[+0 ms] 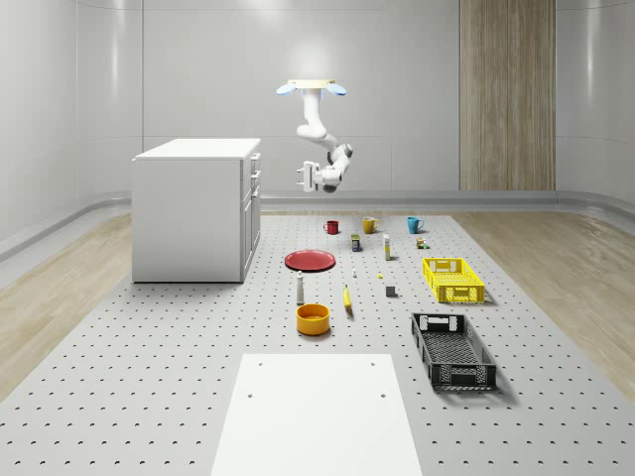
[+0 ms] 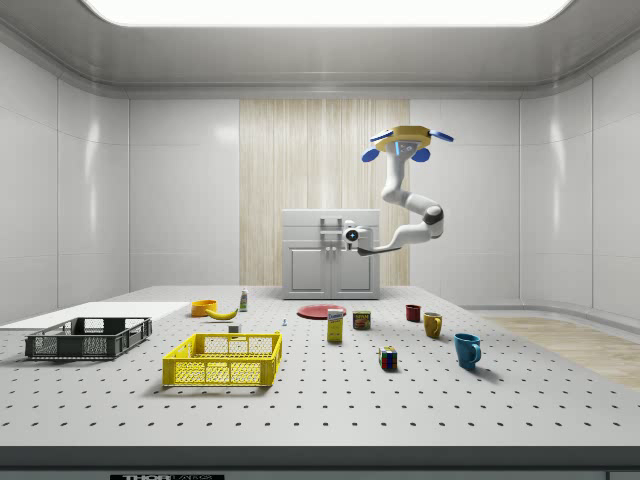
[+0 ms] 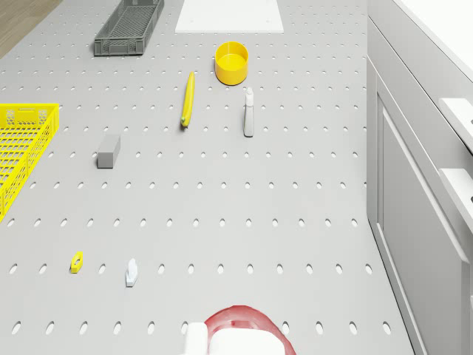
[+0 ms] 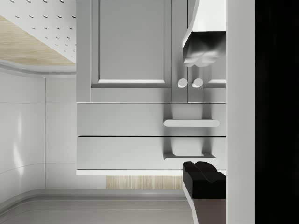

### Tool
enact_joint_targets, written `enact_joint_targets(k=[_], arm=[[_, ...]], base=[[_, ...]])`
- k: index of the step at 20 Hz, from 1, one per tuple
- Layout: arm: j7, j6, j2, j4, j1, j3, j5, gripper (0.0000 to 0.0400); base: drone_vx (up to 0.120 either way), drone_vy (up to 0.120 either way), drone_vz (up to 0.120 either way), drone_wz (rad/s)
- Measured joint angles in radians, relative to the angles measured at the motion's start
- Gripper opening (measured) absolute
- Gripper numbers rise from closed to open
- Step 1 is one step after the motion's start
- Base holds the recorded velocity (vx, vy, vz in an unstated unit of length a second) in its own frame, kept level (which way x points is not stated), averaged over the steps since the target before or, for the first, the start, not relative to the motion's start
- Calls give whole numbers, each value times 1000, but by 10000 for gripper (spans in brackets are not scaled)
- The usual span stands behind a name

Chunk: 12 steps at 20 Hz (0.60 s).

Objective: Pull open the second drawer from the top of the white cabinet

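Note:
The white cabinet (image 1: 189, 213) stands on the pegboard floor, its drawers facing the whole-scene view's right. The drone (image 1: 311, 88) hovers high in front of that face, nearer the red mug than the red plate (image 1: 311, 260). Its arm hangs down and bends toward the cabinet. The gripper (image 1: 305, 178) sits at drawer height, a short gap away from the front. In the wrist view the gripper (image 4: 203, 114) is open, one white finger (image 4: 203, 46) and one dark finger (image 4: 205, 182) spread wide. The second drawer's handle (image 4: 191, 123) lies between them in that view, with the top drawer's handle (image 4: 189, 155) beside it.
Two door knobs (image 4: 189, 83) sit below the drawers. On the floor lie a yellow bowl (image 3: 231, 62), a banana (image 3: 188, 98), a small bottle (image 3: 249, 112), a grey block (image 3: 108, 151), a yellow crate (image 1: 453, 280), a black crate (image 1: 452, 350), mugs (image 1: 370, 225) and a white board (image 1: 316, 412).

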Motion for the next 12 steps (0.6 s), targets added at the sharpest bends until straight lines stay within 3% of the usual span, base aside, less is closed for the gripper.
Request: enact_joint_targets(k=[7, 10, 12], arm=[[-23, 57, 20, -21, 24, 50, 58, 300], [-28, 65, 25, -23, 27, 59, 70, 300], [-31, 68, 28, -24, 27, 63, 76, 300]], base=[[0, -103, 0, 0], [0, 0, 0, 0], [120, 0, 0, 0]])
